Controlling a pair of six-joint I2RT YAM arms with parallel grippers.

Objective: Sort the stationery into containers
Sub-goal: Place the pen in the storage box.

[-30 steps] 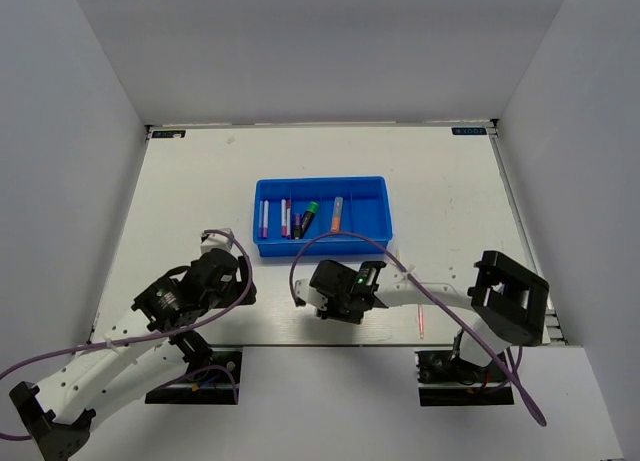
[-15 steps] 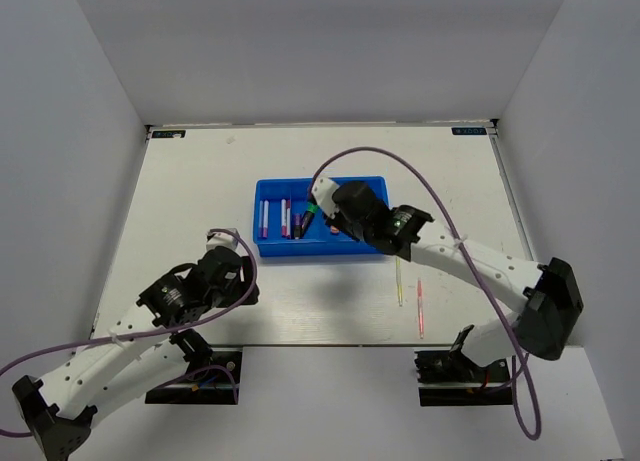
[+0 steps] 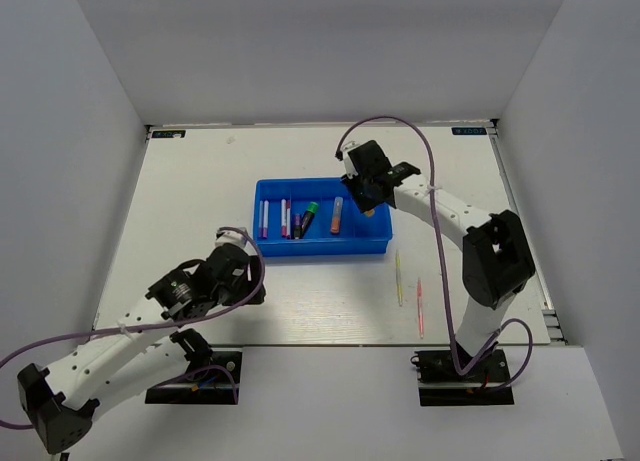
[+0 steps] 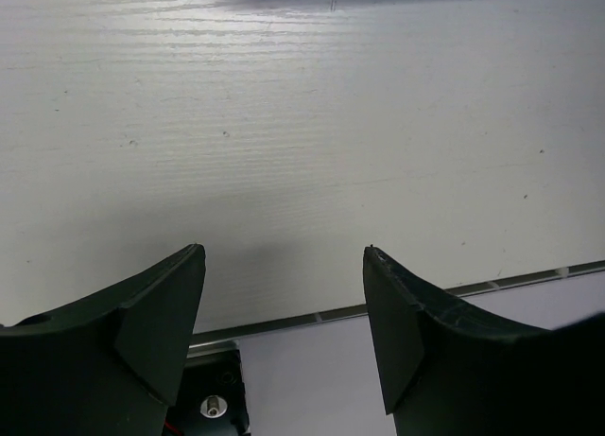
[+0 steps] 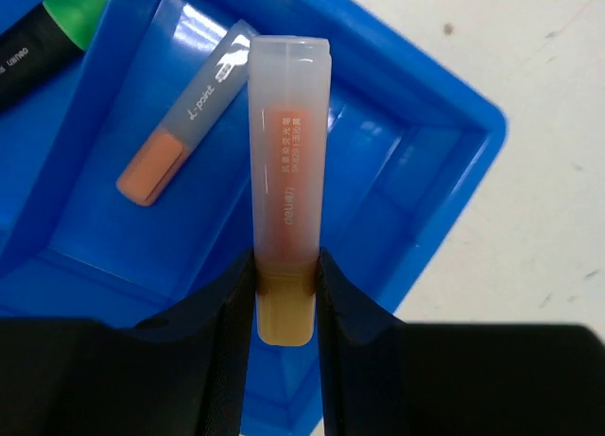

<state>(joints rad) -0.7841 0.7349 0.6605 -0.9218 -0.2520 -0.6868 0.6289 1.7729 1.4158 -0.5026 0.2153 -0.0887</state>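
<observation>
The blue tray (image 3: pixel 322 245) sits mid-table. It holds a few pink-white pens (image 3: pixel 264 218), a purple highlighter (image 3: pixel 297 225), a green-black highlighter (image 3: pixel 309 217) and an orange highlighter (image 3: pixel 337 214). My right gripper (image 3: pixel 371 201) hangs over the tray's right end. In the right wrist view it (image 5: pixel 286 266) is shut on an orange highlighter with a clear cap (image 5: pixel 288 162), above the tray (image 5: pixel 454 171), beside the lying orange highlighter (image 5: pixel 184 114) and the green-black one (image 5: pixel 47 29). My left gripper (image 3: pixel 240 286) is open and empty over bare table (image 4: pixel 284 256).
A thin yellow stick (image 3: pixel 399 276) and a thin pink stick (image 3: pixel 420 307) lie on the table right of and nearer than the tray. The table's front edge (image 4: pixel 397 304) runs just under the left gripper. White walls enclose the table.
My right arm has swung from the front centre of the table up to the tray's right end, carrying the orange highlighter. The left arm has shifted slightly right.
</observation>
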